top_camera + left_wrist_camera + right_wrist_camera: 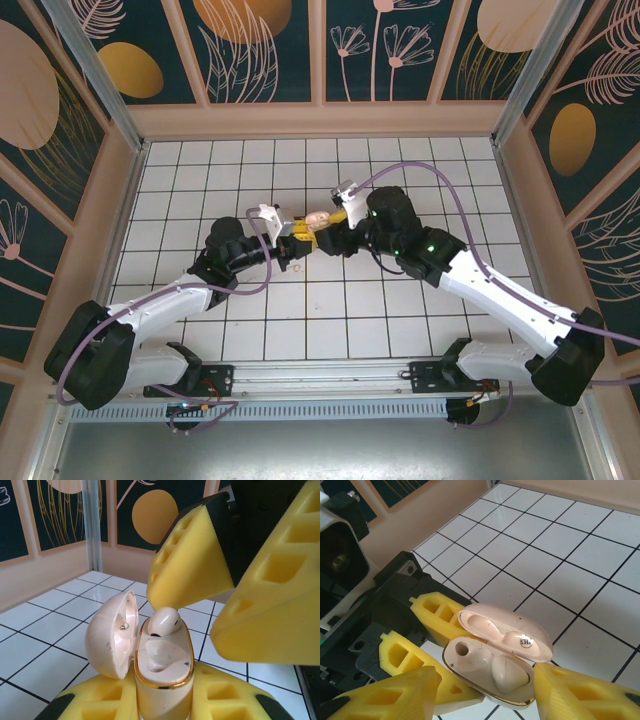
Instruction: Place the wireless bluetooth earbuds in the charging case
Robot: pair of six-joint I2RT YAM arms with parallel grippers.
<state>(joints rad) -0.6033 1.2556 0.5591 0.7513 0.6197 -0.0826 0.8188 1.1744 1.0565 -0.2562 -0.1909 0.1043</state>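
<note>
The pinkish-beige charging case stands upright between the yellow fingers of my left gripper, which is shut on it. Its lid hangs open to the left. One earbud sits in the far socket; the near socket is empty. My right gripper hovers just over the case, open, its fingers on either side and holding nothing. The seated earbud lies beside the empty socket. From above, both grippers meet at the case mid-table.
White tiled floor with peach-framed dark teal walls on three sides. A small pale round piece lies on a tile just in front of the grippers. Purple cables loop over both arms.
</note>
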